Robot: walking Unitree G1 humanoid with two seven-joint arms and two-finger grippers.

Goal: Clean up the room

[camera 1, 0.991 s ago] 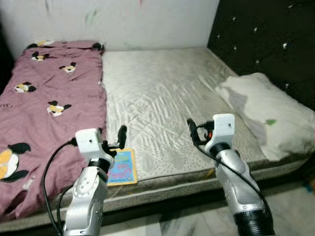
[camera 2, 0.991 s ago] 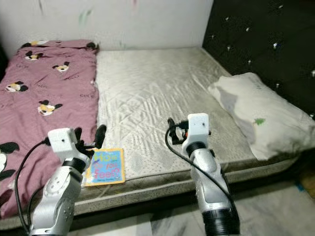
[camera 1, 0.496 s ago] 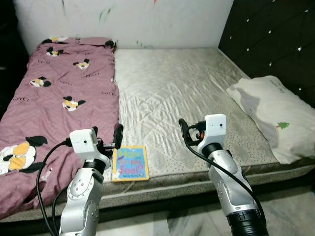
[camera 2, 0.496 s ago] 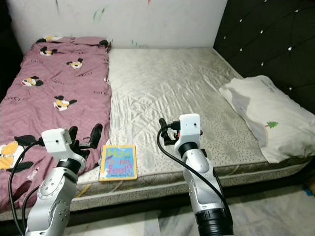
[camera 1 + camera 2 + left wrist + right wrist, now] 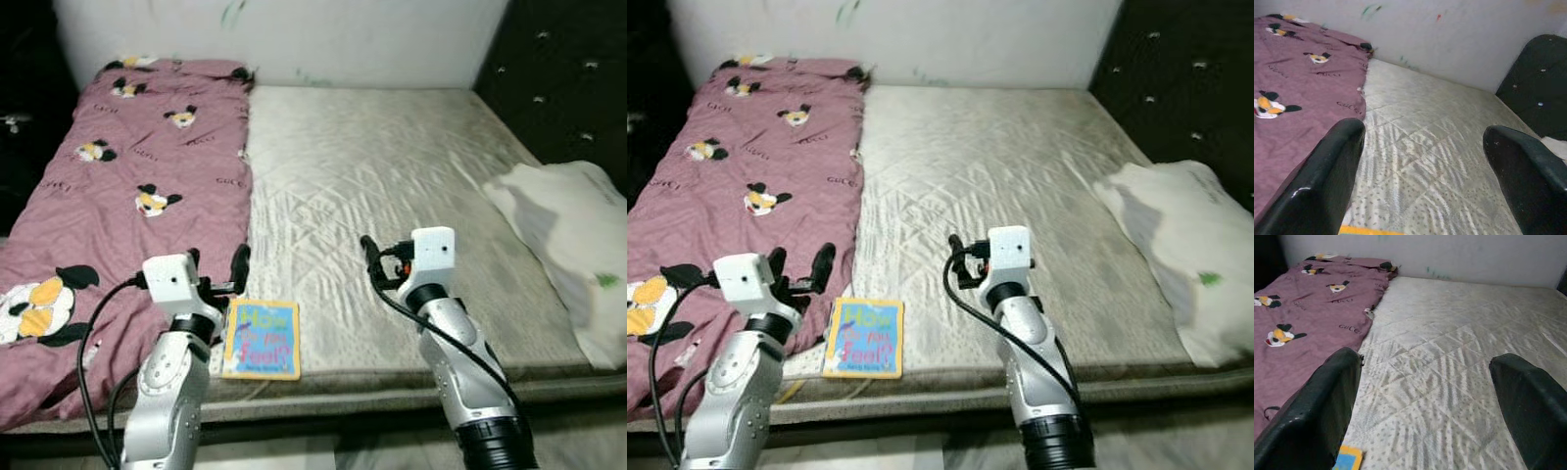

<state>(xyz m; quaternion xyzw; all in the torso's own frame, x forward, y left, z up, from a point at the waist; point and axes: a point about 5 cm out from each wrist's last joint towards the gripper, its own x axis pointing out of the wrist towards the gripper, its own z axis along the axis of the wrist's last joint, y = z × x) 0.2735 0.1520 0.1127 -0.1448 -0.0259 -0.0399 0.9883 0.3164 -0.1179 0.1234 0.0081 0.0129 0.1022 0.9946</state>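
A children's book (image 5: 262, 339) left at the mattress (image 5: 392, 186) edge lies below the left gripper (image 5: 217, 268), fingers spread wide and empty.

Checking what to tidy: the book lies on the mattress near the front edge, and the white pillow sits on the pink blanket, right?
Not quite: the left eye view shows the white pillow on the bare mattress, across from the pink blanket. The book does lie near the front edge.
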